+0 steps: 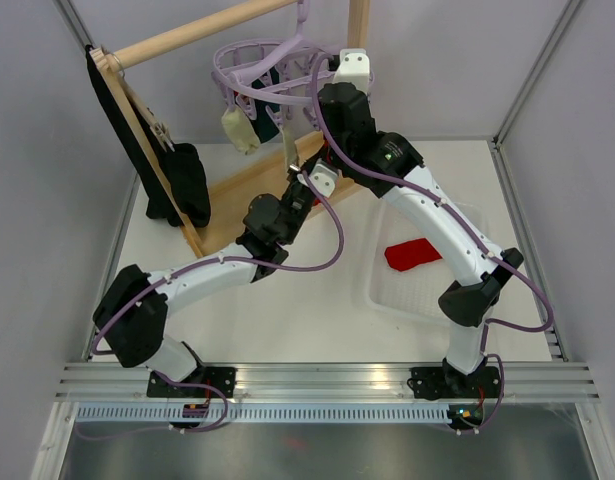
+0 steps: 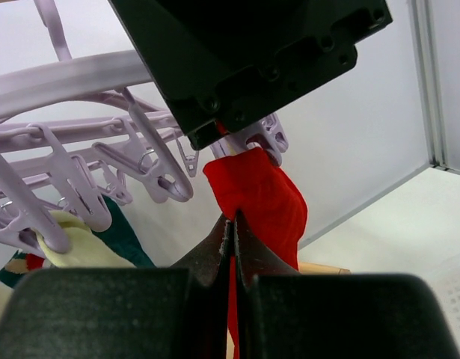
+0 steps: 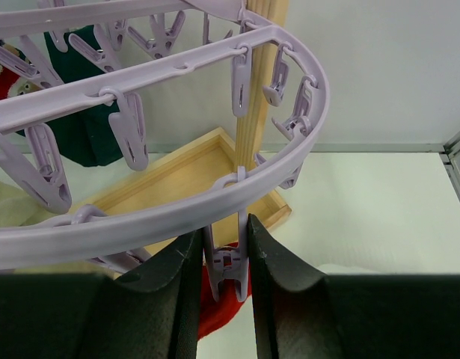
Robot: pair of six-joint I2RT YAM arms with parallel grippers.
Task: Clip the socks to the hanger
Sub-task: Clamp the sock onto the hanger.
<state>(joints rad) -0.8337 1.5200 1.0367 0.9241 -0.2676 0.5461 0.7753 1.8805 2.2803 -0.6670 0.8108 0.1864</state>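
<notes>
**Two-arm clipping, sock presented to clip.** My left gripper (image 2: 233, 221) is clamped shut on a red sock (image 2: 263, 194). It pinches the sock low, so the free upper edge stands up toward the hanger (image 3: 177, 217), which hangs from the wooden rack (image 1: 187, 35).

My right gripper (image 3: 222, 241) is closed around one dangling clip (image 3: 227, 273) on the outer ring. Its fingers press the clip's handle end, which I judge is meant to spread the clip's mouth for the sock.

In the right wrist view the red fabric shows just below that clip. In the left wrist view its top edge meets the clip under the right gripper's body; whether it sits inside the mouth I cannot tell.

A cream sock (image 1: 239, 128) and a teal sock (image 3: 84, 134) hang from other clips. A second red sock (image 1: 412, 253) lies in the tray (image 1: 407, 292) — apart from both arms, not yet hung.
</notes>
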